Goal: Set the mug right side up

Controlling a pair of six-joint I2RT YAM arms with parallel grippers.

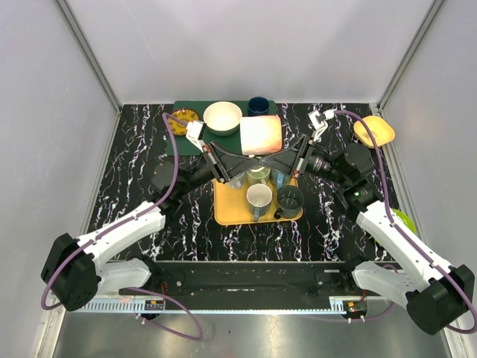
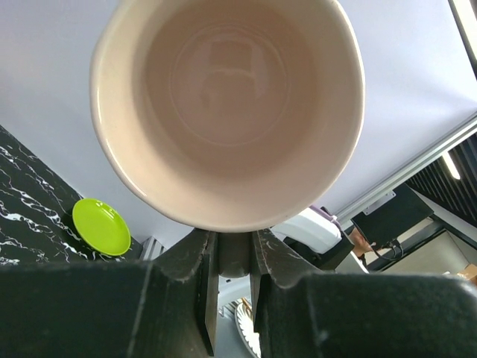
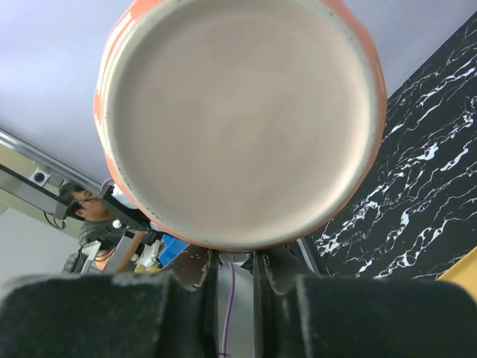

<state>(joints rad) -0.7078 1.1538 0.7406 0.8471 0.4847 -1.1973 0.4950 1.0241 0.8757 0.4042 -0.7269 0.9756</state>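
Up in the air over the yellow tray (image 1: 223, 215) with the mug (image 1: 261, 134), tipped on its side: rim toward the left arm, base toward the right, handle hanging toward the near edge. From the left wrist, staring straight into the pale inside of it, with the left gripper (image 2: 234, 257) clamped tight on the handle just under the rim. From the right wrist, nothing but the flat cream base ringed in orange, and the right gripper (image 3: 236, 261) drawn in to a narrow slot right beneath it, a pale sliver of the other arm showing at the top of that slot. Seen from overhead, both sets of fingers crossing like scissors below the mug. Down on the tray: a steel cup (image 1: 259, 198), a dark cup (image 1: 289, 200) just beside it, a greenish glass (image 1: 258, 176) behind. Farther back, a white bowl (image 1: 222, 117) and a dark blue cup (image 1: 258, 105) on a green mat (image 1: 181, 107). Off to the right on the black marbled table (image 1: 134, 179), a yellow plate (image 1: 374, 130) and a lime-green plate (image 2: 100, 226).
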